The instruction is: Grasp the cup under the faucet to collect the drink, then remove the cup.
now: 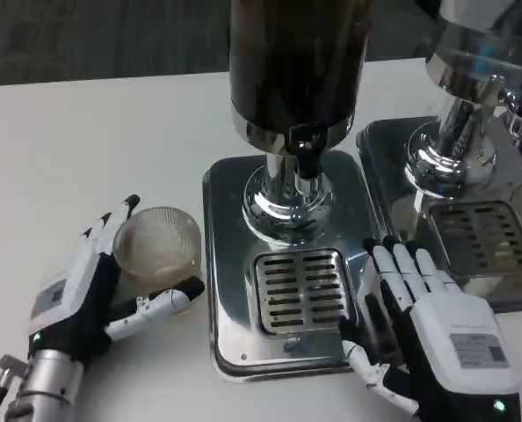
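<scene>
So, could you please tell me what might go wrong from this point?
1. The cup is between the left robot hand's open fingers, not yet gripped, well left of the faucet and drip grate; if it stops short of the spout, the drink may pour onto the tray.
2. The cup may tilt in the grasp, so it could spill.
3. The right robot hand rests on the tray edge and may crowd the cup's placement.

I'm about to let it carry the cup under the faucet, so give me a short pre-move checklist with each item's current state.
1. Left hand grips the cup: not ok, its fingers are still open around it.
2. Cup under the faucet: not ok, it is left of the dispenser base.
3. Drip grate free of things: ok.
4. Right hand away from the grate: not ok, it rests at the grate's right edge.
5. Cup empty: cannot tell.
</scene>
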`<state>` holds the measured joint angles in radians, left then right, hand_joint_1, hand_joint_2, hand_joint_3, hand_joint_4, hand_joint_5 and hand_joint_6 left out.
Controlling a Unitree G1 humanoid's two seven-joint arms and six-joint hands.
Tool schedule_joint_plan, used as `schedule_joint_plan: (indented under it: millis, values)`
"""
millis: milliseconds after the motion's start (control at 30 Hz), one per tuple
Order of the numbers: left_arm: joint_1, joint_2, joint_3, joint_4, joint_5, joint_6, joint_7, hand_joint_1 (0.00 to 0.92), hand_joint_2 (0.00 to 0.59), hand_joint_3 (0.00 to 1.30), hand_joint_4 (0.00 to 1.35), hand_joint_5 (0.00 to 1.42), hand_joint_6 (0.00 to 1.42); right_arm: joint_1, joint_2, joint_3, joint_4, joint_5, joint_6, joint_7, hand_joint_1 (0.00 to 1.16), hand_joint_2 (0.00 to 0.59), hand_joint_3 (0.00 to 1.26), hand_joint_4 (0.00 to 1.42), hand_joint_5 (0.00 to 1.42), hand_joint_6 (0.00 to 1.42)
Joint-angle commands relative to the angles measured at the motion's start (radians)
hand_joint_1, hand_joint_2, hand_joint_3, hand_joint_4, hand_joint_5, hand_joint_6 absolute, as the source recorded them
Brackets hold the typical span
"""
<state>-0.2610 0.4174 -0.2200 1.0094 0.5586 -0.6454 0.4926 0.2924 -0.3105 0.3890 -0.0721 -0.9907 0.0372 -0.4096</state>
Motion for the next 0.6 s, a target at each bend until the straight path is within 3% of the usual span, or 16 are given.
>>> schedule_joint_plan:
  millis: [33,300,367,500,600]
  values:
    - [-0.025,-0.011,-0.010,0.030,-0.005,-0.018,0.021,0.132,0.002,0.00,0.00,0.01,0.00,0.013,0.010,-0.001,-0.004,-0.001,0.008,-0.015,0.21,0.429,0.04,0.00,0.00,0.11]
    - [-0.038,-0.025,-0.022,0.058,0.000,-0.042,0.040,0.188,0.011,0.00,0.00,0.17,0.15,0.030,0.015,-0.004,-0.019,-0.007,0.014,-0.013,0.22,0.434,0.04,0.00,0.00,0.11]
    - [-0.031,-0.028,-0.022,0.055,0.004,-0.051,0.079,0.214,0.025,0.00,0.13,0.29,0.24,0.030,0.016,-0.005,-0.021,-0.008,0.016,-0.011,0.23,0.430,0.05,0.00,0.00,0.12]
    - [-0.018,-0.018,-0.028,0.054,0.015,-0.067,0.148,0.320,0.043,0.16,0.37,0.56,0.62,0.032,0.018,-0.007,-0.022,-0.005,0.017,-0.009,0.24,0.430,0.06,0.00,0.00,0.13]
    - [-0.019,-0.013,-0.038,0.068,0.016,-0.071,0.154,0.345,0.046,0.23,0.45,0.65,0.74,0.028,0.017,-0.007,-0.019,-0.002,0.013,-0.009,0.24,0.430,0.06,0.00,0.00,0.13]
